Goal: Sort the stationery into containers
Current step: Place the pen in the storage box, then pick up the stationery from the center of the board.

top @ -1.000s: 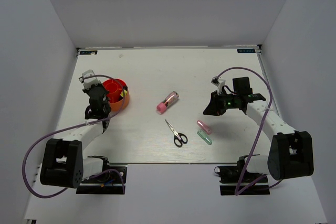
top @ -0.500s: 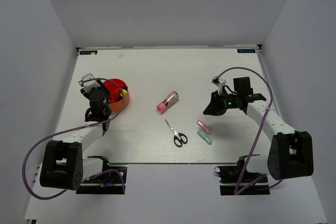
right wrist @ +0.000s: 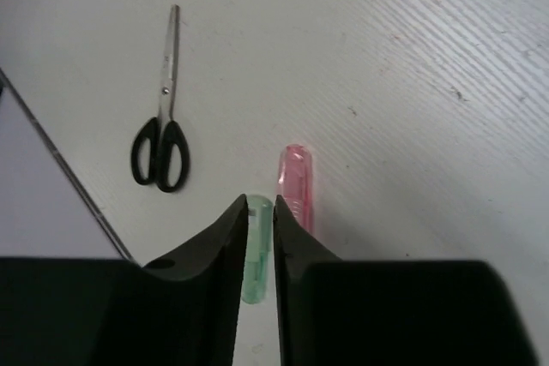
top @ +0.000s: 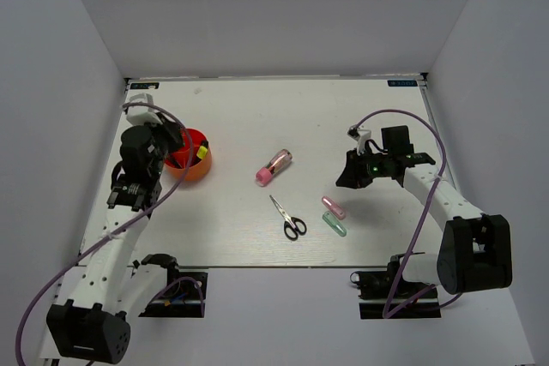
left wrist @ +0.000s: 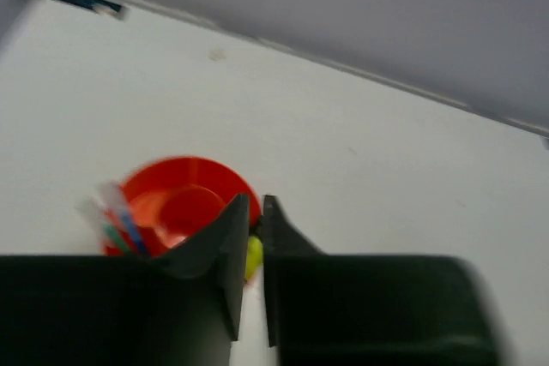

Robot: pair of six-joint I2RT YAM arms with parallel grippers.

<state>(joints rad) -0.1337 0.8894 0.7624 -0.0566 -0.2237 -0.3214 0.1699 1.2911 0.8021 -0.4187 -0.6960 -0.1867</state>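
Top: pot (top: 189, 157) at 9 o'clock on the desk (top: 249, 113), yellow-capped highlighter (top: 202, 151) in it. Not yet sorted: pink tube (top: 274, 166) mid-desk, scissors (top: 288, 218) at its 6, pink capsule (top: 333, 206) and green capsule (top: 334, 225) at its 4.
Left wrist: left end effector (left wrist: 256, 201) above the pot, jaws nearly touching, empty.
Right wrist: right end effector (right wrist: 260, 203) over the capsules, jaws nearly touching, empty.
Judgement: under half done.

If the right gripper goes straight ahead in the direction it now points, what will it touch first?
The right gripper would probably meet the bare desk first; the pink capsule lies close by. Depth is unclear.
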